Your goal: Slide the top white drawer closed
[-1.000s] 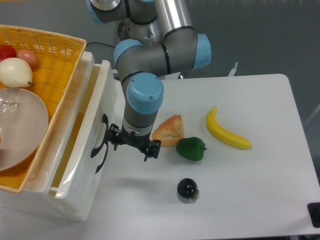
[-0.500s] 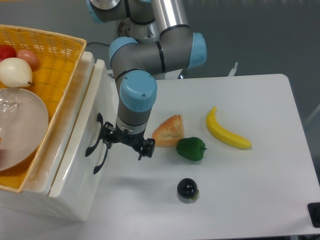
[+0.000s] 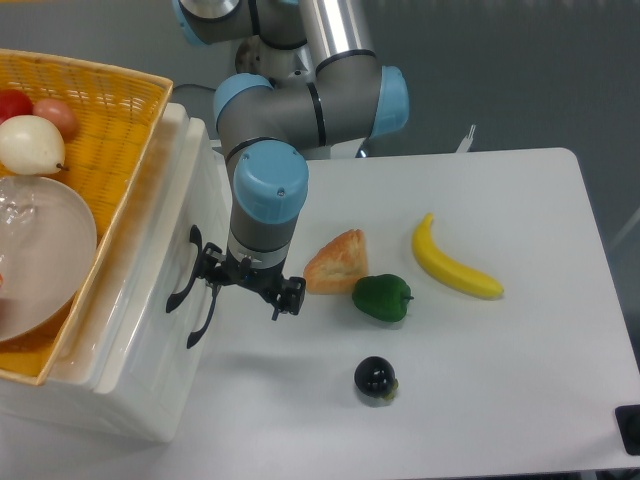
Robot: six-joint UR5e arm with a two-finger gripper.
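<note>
Top white drawer: upper of two in the white unit at the counter's left end, black handle on its front; front sits flush or nearly flush with the unit, no gap visible, so I judge the closing done or all but done. Lower drawer handle: just below. My tool: at the drawer front, close beside the handle, fingers spread, grasping nothing. Left, if anything: a last nudge, then withdrawal. Yellow wicker basket: on top of the unit. Counter items: pastry, green pepper, banana, dark round fruit.
</note>
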